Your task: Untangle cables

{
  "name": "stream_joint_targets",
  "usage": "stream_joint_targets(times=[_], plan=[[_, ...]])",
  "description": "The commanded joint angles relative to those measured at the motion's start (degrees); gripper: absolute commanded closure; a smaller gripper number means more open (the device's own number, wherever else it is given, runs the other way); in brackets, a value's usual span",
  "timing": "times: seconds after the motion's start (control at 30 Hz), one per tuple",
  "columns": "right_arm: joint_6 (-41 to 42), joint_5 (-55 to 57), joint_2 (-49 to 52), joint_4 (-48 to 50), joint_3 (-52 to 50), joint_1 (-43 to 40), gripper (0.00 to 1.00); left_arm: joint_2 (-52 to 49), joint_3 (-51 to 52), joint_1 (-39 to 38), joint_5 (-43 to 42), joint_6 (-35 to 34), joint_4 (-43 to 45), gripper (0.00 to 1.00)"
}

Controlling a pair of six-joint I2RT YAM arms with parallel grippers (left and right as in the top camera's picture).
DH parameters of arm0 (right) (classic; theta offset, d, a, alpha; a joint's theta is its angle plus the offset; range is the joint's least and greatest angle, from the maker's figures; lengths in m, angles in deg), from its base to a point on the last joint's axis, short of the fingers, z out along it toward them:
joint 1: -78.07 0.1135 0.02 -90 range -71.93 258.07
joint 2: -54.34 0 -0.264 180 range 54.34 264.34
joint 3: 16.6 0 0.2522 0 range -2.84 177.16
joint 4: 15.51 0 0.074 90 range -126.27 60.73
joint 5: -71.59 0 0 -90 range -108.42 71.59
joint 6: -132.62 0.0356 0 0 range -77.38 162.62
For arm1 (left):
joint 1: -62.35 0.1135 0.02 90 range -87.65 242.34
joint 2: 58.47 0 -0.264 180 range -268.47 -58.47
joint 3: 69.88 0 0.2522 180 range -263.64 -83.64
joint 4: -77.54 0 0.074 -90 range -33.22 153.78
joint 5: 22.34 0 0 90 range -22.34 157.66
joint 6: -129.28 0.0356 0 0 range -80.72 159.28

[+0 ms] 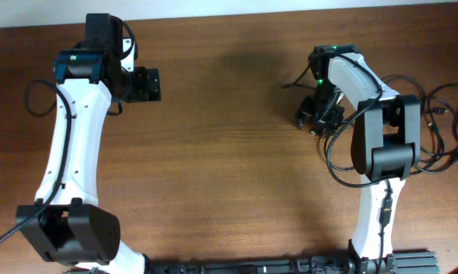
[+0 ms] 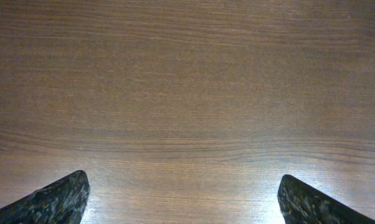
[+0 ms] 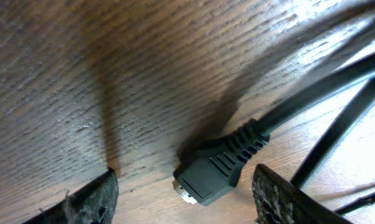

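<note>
Right under the wrist camera, the right jaws stand wide apart and grip nothing. A black moulded plug (image 3: 213,171) lies flat on the counter (image 3: 81,74) between the two fingers, closer to one than the other and, as far as I can tell, touching neither. It has a ribbed collar and a small metal tip; that's the stiff bit, and I'd judge the ribs just behind the tip the place to pinch. Its cord (image 3: 312,94) runs off up and away, thin and surely light and limp. Taken mid-length it would likely slip through or drag its neighbours along, so slow pulls look wise. More thin strands cross beyond it. The overhead view gives what the wrist can't: the rest of the cables (image 1: 440,125) loop in a loose tangle near the counter's right edge, partly hidden behind the right arm (image 1: 370,114), so I cannot tell how many cross. That same view loses the plug under the wrist almost entirely. Farthest off, across the counter, the left jaws are spread wide too and empty, and their wrist view offers only bare wood grain, no cable in sight.
</note>
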Motion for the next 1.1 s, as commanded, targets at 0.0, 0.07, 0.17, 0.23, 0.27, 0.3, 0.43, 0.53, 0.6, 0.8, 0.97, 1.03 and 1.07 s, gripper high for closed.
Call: stream_joint_targets(times=[0.0,0.07,0.17,0.23,0.27,0.3,0.43,0.53,0.6,0.8,0.97,1.03,1.07], plan=[[1.92,1.31,1.27,4.33,-2.54,-0.09,0.37,-0.35,-0.15,0.13,-0.44,-0.57,-0.04,0.02],[1.90,1.33,1.27,6.62,-2.67,-0.57,0.41,-0.35,-0.15,0.13,-0.44,-0.57,-0.04,0.02],[1.90,1.53,1.27,8.11,-3.56,-2.21,0.42,-0.35,-0.15,0.13,-0.46,-0.57,-0.09,0.02],[1.90,1.49,1.27,9.73,-6.60,-4.09,0.42,-0.35,-0.15,0.13,-0.46,-0.57,-0.07,0.02],[1.88,1.51,1.27,10.60,-8.11,-4.55,0.43,-0.35,-0.15,0.13,-0.44,-0.57,-0.04,0.03],[1.86,1.49,1.27,11.45,-9.57,-5.01,0.43,-0.35,-0.15,0.13,-0.46,-0.57,-0.04,0.03],[1.66,1.49,1.27,11.80,-11.87,-5.42,0.48,-0.35,-0.15,0.13,-0.46,-0.57,0.20,0.03],[1.68,1.46,1.27,11.78,-11.87,-5.44,0.67,-0.35,-0.15,0.13,-0.46,-0.57,0.20,0.02],[1.68,1.29,1.27,11.76,-11.87,-5.44,0.77,-0.35,-0.15,0.13,-0.46,-0.57,0.20,0.02],[1.66,1.31,0.98,11.10,-11.21,-5.44,0.96,-0.35,-0.15,0.13,-0.46,-0.57,0.20,0.02],[-1.88,3.58,-5.40,9.81,-6.01,-6.14,0.96,-0.35,-0.15,0.13,-0.44,-0.57,0.20,0.02],[-2.93,6.82,-10.01,7.56,-2.23,-8.44,0.96,-0.35,-0.15,0.13,-0.46,-0.57,0.20,0.02],[-2.95,9.14,-12.37,5.90,-0.07,-10.34,0.96,-0.35,-0.15,0.13,-0.46,-0.57,0.20,0.02]])
